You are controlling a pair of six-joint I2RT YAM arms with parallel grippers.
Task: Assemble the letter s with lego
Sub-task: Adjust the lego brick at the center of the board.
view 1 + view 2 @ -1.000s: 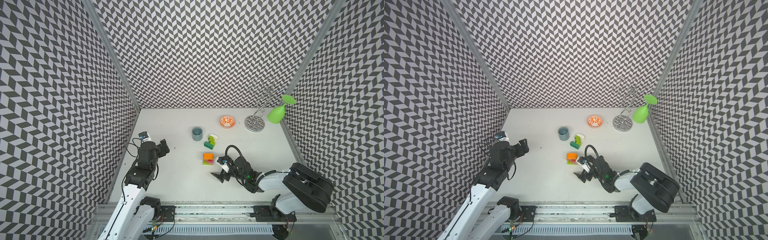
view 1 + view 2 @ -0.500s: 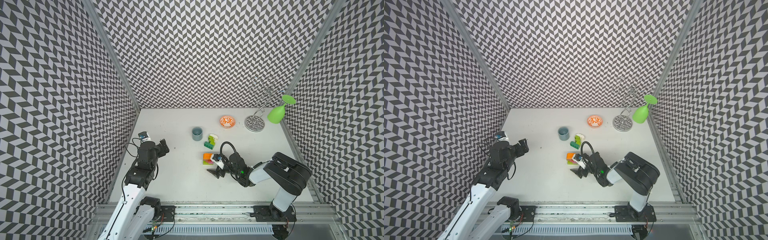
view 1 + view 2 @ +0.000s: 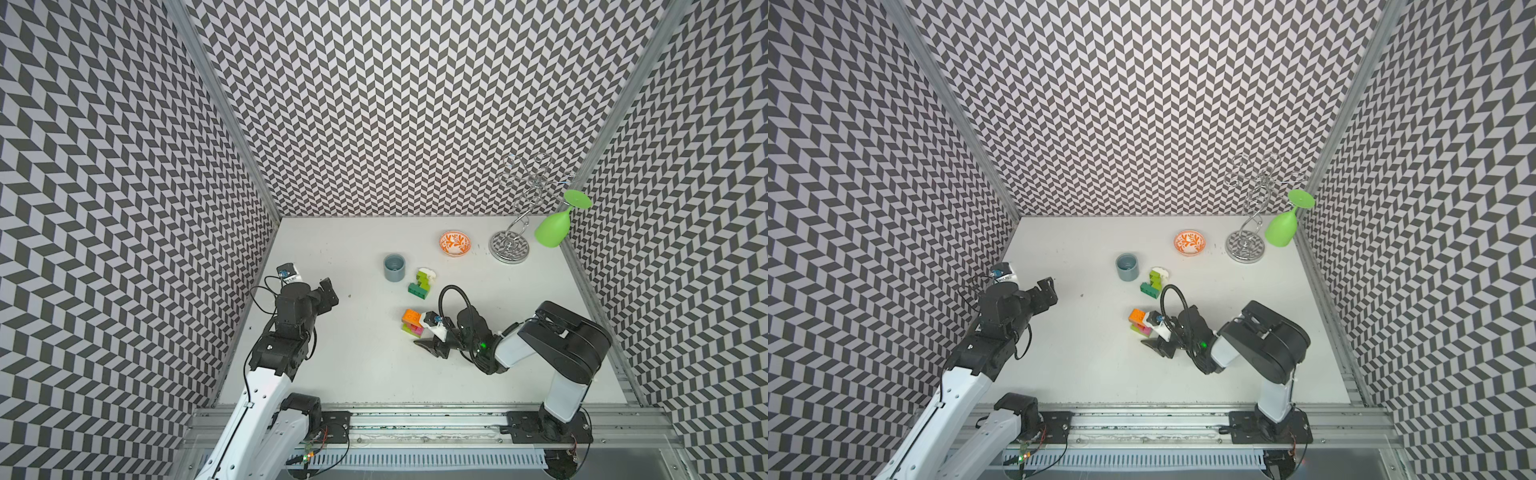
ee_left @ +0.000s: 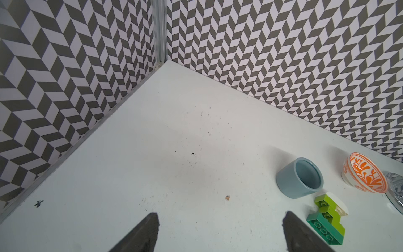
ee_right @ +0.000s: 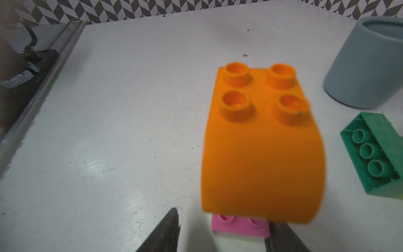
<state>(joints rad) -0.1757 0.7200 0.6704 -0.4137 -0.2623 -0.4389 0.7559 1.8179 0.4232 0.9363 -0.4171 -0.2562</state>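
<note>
my right gripper (image 5: pixel 222 218) has slid up to the orange brick (image 5: pixel 261 152) stack near the green bricks (image 3: pixel 420 283), jaws narrowing around the pink brick (image 5: pixel 239 227) underneath — a gap remains on one side, so no grip yet; the s is barely begun.

Grey-blue cup (image 3: pixel 394 267) upright on white table (image 3: pixel 332 353); orange-patterned bowl (image 3: pixel 455 243) farther back, beside wire rack (image 3: pixel 509 246) holding green glass (image 3: pixel 552 229) upside down.

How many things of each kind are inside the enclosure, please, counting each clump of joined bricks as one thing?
Cup: 1
Bowl: 1
Wine glass: 1
Rack: 1
Brick clumps: 2, one green, one orange-topped
Total: 6
</note>
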